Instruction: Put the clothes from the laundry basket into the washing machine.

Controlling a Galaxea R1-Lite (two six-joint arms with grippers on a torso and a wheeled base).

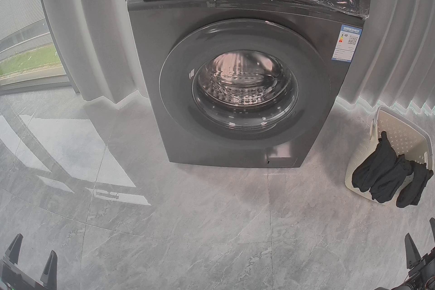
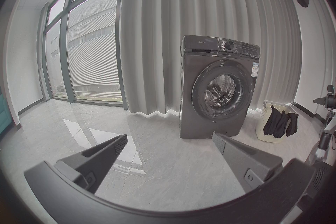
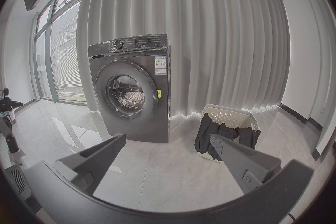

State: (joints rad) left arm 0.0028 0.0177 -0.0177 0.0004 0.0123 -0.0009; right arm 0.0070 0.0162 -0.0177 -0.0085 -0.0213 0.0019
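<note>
**Both tools open and empty before the washing machine**

The washing machine [image 1: 240, 78] stands on the floor [image 1: 181, 223], with its round door flat against the front. The laundry basket [image 1: 403, 132] is tilted near the machine's right side, and dark clothes [image 1: 385, 173] hang over its front rim. The left tool [image 2: 168, 137] is low in front of the machine, pointing toward it, with its fingers wide apart and nothing between them. The right tool [image 3: 166, 137] points between the machine and the basket, equally wide open and empty.
</note>
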